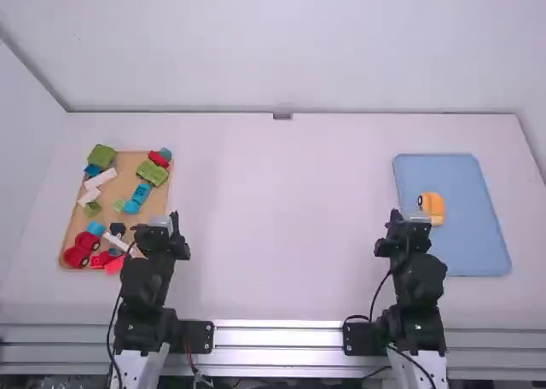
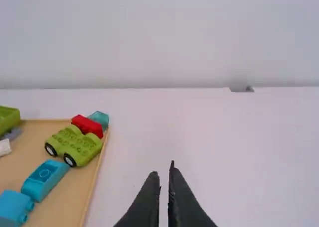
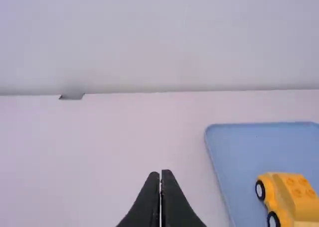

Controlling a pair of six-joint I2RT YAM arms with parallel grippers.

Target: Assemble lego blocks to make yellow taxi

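Yellow taxi [image 1: 432, 208] on blue tray [image 1: 479, 246], about 9 o'clock of tray centre; upright, wheels on its 9 o'clock side. Right wrist view: studs on top, yellow upper part on the wheeled base. Looks built, or near it. Seams too small to judge how fully pressed.

Right gripper [image 3: 160, 172]: jaws together, hairline between, nothing held. High view puts it just off the tray's 9 o'clock edge, taxi towards its 2 o'clock. Left gripper [image 2: 163, 168]: jaws all but together, sliver between, nothing held. It stands by the 4 o'clock side of the wooden tray [image 2: 75, 212].

On the wooden tray: green car base [image 2: 74, 145] near 1 o'clock, red car base [image 1: 83, 249] near 7, blue and white blocks among them. Spares for this job, I'd judge.

Step in hand, by my reading: final check, then leave alone. If a seam proves proud, use the right arm: come in from above, jaws kept closed, press straight down over the studs, lightly. Off-centre push could roll it on its wheels or tip the upper part. Should it need turning, open wide first, straddle the low body, lift clear of the tray rim.
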